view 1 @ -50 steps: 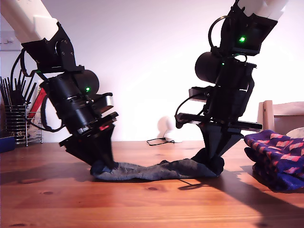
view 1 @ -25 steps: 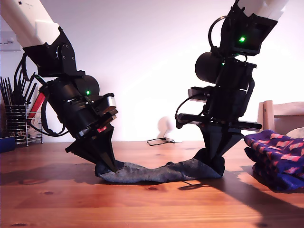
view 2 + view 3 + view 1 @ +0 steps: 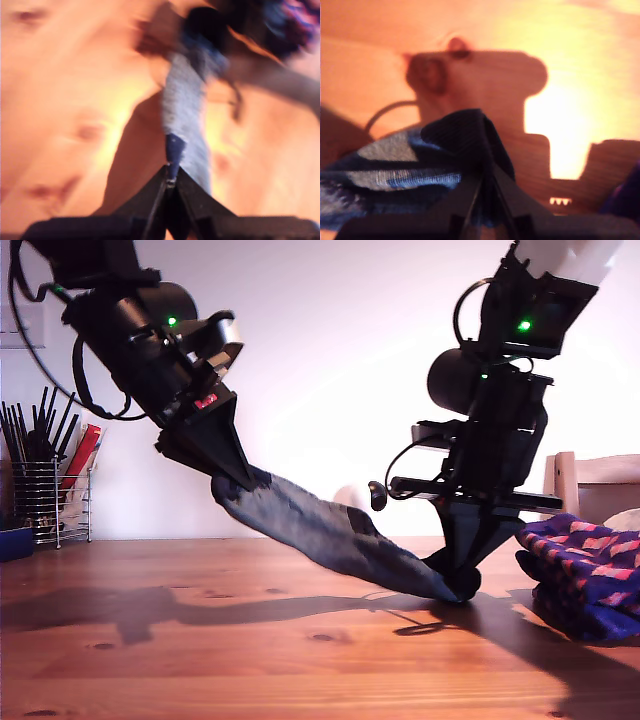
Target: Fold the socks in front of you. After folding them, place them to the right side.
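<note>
Now that my first gripper point(image 3: 238, 478), pinching one end of the grey-blue sock point(image 3: 330, 535), has risen well off the table point(image 3: 200, 640) while my second gripper point(image 3: 462, 585) pins the other end down, the fold-over can begin

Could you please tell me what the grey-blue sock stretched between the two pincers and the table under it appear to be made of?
The grey-blue sock looks like soft knit fabric, matte: it sags and drapes, and fine ribbing shows in the second wrist view. The table looks like wood with a smooth, slightly glossy finish: reddish-brown grain, dark knots and soft reflections. Whether it is solid wood or veneer cannot be told.
</note>
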